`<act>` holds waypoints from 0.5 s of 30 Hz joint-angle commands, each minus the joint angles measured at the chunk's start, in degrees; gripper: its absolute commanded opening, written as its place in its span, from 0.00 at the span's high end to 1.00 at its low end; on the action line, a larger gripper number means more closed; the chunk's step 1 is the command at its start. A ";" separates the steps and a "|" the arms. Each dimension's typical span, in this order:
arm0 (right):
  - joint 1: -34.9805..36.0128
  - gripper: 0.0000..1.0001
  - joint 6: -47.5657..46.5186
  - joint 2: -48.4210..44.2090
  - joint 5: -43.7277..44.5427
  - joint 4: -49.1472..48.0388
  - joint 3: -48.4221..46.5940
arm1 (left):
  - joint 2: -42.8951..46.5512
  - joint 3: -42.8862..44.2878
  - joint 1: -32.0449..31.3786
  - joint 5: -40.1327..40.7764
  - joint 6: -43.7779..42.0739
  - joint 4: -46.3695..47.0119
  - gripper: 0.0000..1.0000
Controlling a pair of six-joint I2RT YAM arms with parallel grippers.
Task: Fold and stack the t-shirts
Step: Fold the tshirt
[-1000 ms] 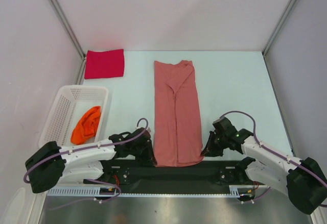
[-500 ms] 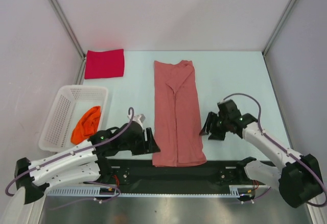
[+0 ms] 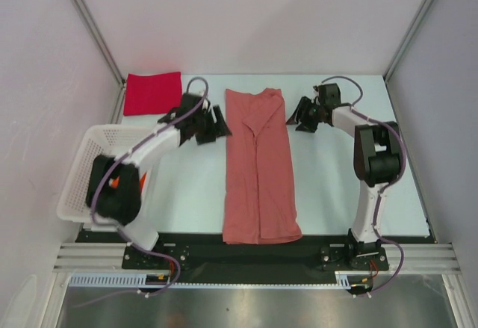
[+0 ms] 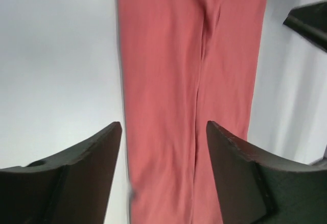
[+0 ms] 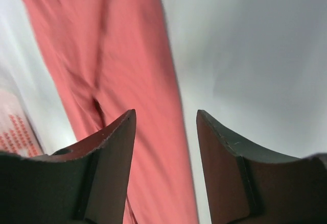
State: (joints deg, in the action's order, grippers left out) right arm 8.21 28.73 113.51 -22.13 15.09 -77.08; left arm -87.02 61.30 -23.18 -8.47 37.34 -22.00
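The salmon-pink t-shirt (image 3: 258, 167) lies as a long narrow strip down the middle of the table, also filling the left wrist view (image 4: 189, 71) and the right wrist view (image 5: 112, 50). My left gripper (image 3: 221, 122) hovers open at the left edge of its far end, nothing between the jaws (image 4: 163, 129). Open and empty as well, my right gripper (image 3: 298, 116) stands by the right edge of that far end (image 5: 166, 116). A crimson red t-shirt (image 3: 153, 93) lies folded at the far left. Only slivers of the orange t-shirt (image 3: 143, 181) show behind my left arm.
A white mesh basket (image 3: 84, 165) stands at the left edge, with my left arm reaching over it. White walls close the table at the back and both sides. The tip of my right gripper's finger (image 4: 309, 22) shows at the upper right of the left wrist view.
Both arms have swung from the shirt's near hem up to its far end. Both grippers, shut or nearly shut a second ago, now stand open. The near hem lies flat.
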 commanded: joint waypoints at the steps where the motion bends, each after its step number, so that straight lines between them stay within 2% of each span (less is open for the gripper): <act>1: 0.32 0.44 1.50 7.23 -5.20 -5.07 -10.79 | -12.26 15.13 5.24 -8.23 -7.97 6.10 0.29; 2: 0.32 0.45 2.29 9.51 -5.46 -4.72 -15.95 | -18.82 18.47 6.64 -8.14 -8.07 5.05 0.29; 3: 0.32 0.45 3.34 12.84 -5.55 -4.63 -18.17 | -21.84 24.77 7.35 -8.66 -7.55 4.69 0.30; 5: 0.32 0.45 3.87 16.20 -5.12 -3.32 -24.83 | -29.82 31.13 8.50 -8.67 -7.28 3.29 0.31; 6: 0.23 0.45 4.14 17.69 -5.12 -3.05 -27.05 | -31.96 35.95 8.68 -8.15 -7.55 3.19 0.30; 9: 0.06 0.47 4.14 22.70 -5.38 -3.22 -32.76 | -40.47 43.26 8.85 -7.97 -7.55 4.59 0.31; 15: -0.47 0.48 2.73 28.34 -3.63 -2.61 -39.20 | -47.44 47.59 9.20 -8.05 -5.26 11.97 0.32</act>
State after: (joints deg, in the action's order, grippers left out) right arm 8.12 31.92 140.18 -26.13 12.64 -112.53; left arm -133.21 105.32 -13.80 -15.11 32.03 -15.00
